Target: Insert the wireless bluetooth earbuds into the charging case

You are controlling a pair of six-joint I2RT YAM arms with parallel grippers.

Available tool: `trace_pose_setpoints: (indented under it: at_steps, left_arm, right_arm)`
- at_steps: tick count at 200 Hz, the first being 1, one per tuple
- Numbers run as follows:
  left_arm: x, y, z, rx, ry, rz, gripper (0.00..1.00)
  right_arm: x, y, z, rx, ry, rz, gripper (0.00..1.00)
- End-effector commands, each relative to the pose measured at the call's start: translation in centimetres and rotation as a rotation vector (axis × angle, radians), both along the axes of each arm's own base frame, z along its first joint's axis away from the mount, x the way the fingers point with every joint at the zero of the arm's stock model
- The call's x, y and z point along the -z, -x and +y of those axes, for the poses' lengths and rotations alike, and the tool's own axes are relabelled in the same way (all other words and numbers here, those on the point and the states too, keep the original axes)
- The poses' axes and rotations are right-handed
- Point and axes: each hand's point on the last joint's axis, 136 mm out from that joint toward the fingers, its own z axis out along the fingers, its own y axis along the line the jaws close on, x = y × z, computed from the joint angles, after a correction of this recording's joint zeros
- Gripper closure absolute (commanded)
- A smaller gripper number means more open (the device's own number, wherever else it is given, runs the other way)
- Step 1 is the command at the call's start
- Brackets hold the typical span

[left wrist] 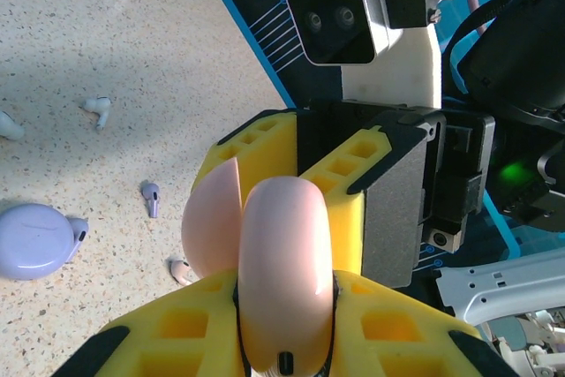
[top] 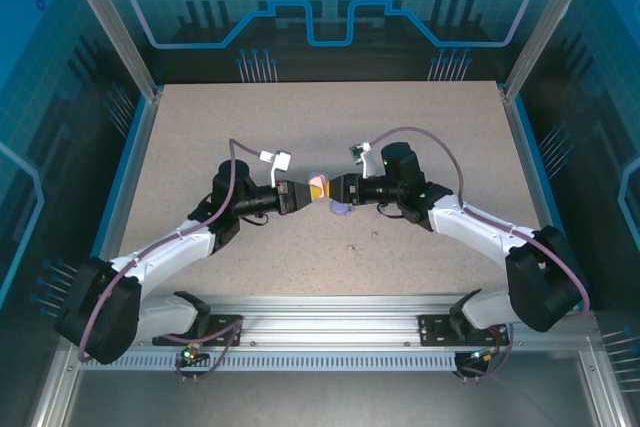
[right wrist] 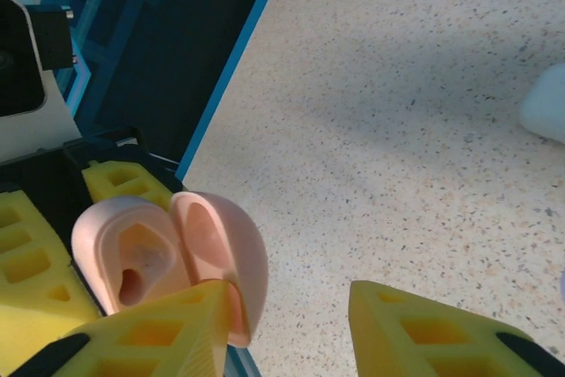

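**A:** Up close, the yellow left fingers [left wrist: 181, 328] are pinching the glossy pink plastic charging case [left wrist: 284, 271] by its body, holding it clear of the speckled beige table [left wrist: 106, 15].

**B:** And it's hinged open, with the lid standing out to one side. My read is that one arm steadies it so the other can load it.

**A:** Directly opposite, the yellow right fingers [right wrist: 437, 333] are spread with nothing between them. One tip sits right at the lid's edge, but whether it's touching I can't tell.

**B:** From the right wrist, the sockets face those fingers, and they look bare.

**A:** So where are the buds? They're down on the table, below and beyond both sets of fingers. Nearest the left fingers is a tiny pinkish stemmed plastic earbud [left wrist: 181, 269], just off to their side.

**B:** Further out is a small purple stemmed earbud [left wrist: 150, 199]. Then comes a rounded lilac plastic case [left wrist: 35, 240] with a lilac-white earbud [left wrist: 78, 230] touching its rim.

**A:** Farthest is a white stemmed earbud [left wrist: 99, 110]. No bud is between any fingers, so the pick-up is the job ahead.
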Motion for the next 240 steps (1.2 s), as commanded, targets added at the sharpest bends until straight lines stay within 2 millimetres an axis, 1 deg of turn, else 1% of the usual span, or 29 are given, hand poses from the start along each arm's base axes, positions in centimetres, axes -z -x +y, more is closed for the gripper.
trace_pose_setpoints:
  at_steps: [1,44,83,92,104,110,112,114,139,146,150,152,154,161,165,169,172,176,182,197,202,225,240]
  left_arm:
    - [-2.7,0.3,-0.3,0.027,0.037,-0.086,1.00]
    - [-2.8,0.3,-0.4,0.031,0.048,-0.087,1.00]
    - [-2.7,0.4,-0.4,0.033,0.050,-0.079,1.00]
    - [-2.6,0.4,-0.4,0.031,0.049,-0.077,1.00]
    - [-2.6,0.4,-0.4,0.029,0.049,-0.075,1.00]
    - [-2.6,0.4,-0.4,0.030,0.049,-0.074,1.00]
    - [-2.5,0.4,-0.4,0.029,0.049,-0.073,1.00]
    - [-2.5,0.4,-0.4,0.028,0.050,-0.072,1.00]
    - [-2.4,0.2,-0.2,0.010,0.045,-0.062,1.00]
    - [-2.3,0.0,-0.1,-0.003,0.040,-0.059,0.91]
    - [-2.3,-0.2,0.0,-0.015,0.035,-0.059,0.84]
    - [-2.2,-0.2,0.0,-0.021,0.033,-0.057,0.78]
    - [-2.3,-0.3,0.1,-0.026,0.032,-0.059,0.74]
    - [-2.3,-0.6,0.2,-0.045,0.021,-0.060,0.66]
    - [-2.4,-0.8,0.4,-0.058,0.014,-0.061,0.60]
    - [-2.4,-0.9,0.5,-0.067,0.004,-0.058,0.49]
    - [-2.5,-1.0,0.5,-0.074,-0.001,-0.061,0.44]
    - [-2.7,-1.1,0.6,-0.081,-0.008,-0.067,0.35]
    - [-2.9,-1.2,0.8,-0.090,-0.021,-0.072,0.25]
    - [-3.7,-1.5,1.2,-0.106,-0.062,-0.091,0.04]
    - [-4.1,-1.7,1.3,-0.106,-0.073,-0.100,0.01]
    - [-5.6,-2.3,1.7,-0.082,-0.120,-0.115,0.01]
    - [-6.1,-2.8,1.7,-0.039,-0.162,-0.114,0.01]
  right_arm:
    - [-1.2,0.6,1.2,-0.062,-0.042,-0.031,0.61]
    - [-0.7,0.6,1.6,-0.087,-0.047,-0.022,0.68]
    - [-1.4,0.2,2.0,-0.095,-0.059,-0.034,0.84]
    - [-1.8,0.2,2.0,-0.098,-0.064,-0.040,0.91]
    - [-1.6,0.3,2.0,-0.099,-0.057,-0.034,1.00]
    - [-1.6,0.4,1.9,-0.101,-0.054,-0.032,1.00]
    - [-2.5,0.1,2.1,-0.101,-0.064,-0.051,1.00]
    - [-2.8,0.1,2.2,-0.102,-0.067,-0.057,1.00]
    - [-3.4,0.0,1.8,-0.083,-0.051,-0.068,1.00]
    - [-3.4,-0.2,1.6,-0.068,-0.035,-0.068,1.00]
    - [-3.3,-0.3,1.4,-0.061,-0.023,-0.067,1.00]
    - [-3.3,-0.3,1.4,-0.058,-0.015,-0.066,1.00]
    - [-3.2,-0.3,1.3,-0.055,-0.008,-0.066,1.00]
    - [-2.9,-0.6,0.9,-0.034,0.026,-0.063,1.00]
    - [-2.7,-0.7,0.6,-0.021,0.047,-0.059,1.00]
    - [-2.5,-1.0,0.3,-0.008,0.069,-0.058,1.00]
    - [-2.5,-1.1,0.1,-0.002,0.083,-0.057,1.00]
    - [-2.4,-1.3,-0.2,0.009,0.101,-0.058,1.00]
    - [-2.0,-1.6,-0.8,0.024,0.135,-0.051,1.00]
    - [-1.9,-2.2,-1.9,0.034,0.206,-0.064,1.00]
    - [-1.9,-2.3,-2.3,0.030,0.228,-0.072,1.00]
    - [-2.1,-3.3,-3.7,-0.013,0.345,-0.119,1.00]
    - [-2.2,-4.2,-4.5,-0.054,0.430,-0.161,1.00]
